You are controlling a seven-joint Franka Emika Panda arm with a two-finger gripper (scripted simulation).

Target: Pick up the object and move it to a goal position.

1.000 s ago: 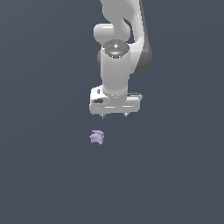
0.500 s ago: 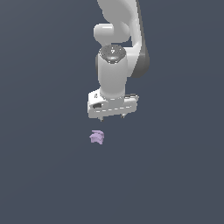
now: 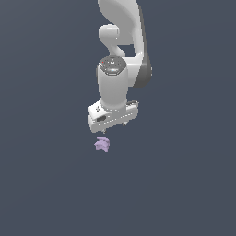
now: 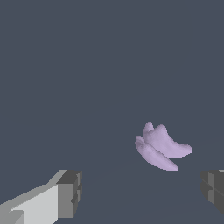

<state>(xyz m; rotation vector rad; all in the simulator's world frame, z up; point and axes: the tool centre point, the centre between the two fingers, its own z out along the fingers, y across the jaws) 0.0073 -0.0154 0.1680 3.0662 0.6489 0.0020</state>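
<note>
The object [image 3: 102, 144] is a tiny pale lilac lump with jagged lobes, lying on the dark grey floor. In the wrist view the object [image 4: 160, 147] shows as curved pointed lobes, lying beyond the gap between the two fingers and nearer one of them. My white gripper [image 3: 114, 128] hangs just above the object, slightly toward the exterior view's right of it, and does not touch it. Its dark fingertips [image 4: 70, 193] stand wide apart in the wrist view, so the gripper [image 4: 142, 194] is open and holds nothing.
Only the flat dark grey floor [image 3: 184, 184] surrounds the object. The white arm [image 3: 120, 41] rises from the gripper toward the top of the exterior view.
The gripper has come down and shifted toward the exterior view's left, closing on the lump. The lump has stayed where it was.
</note>
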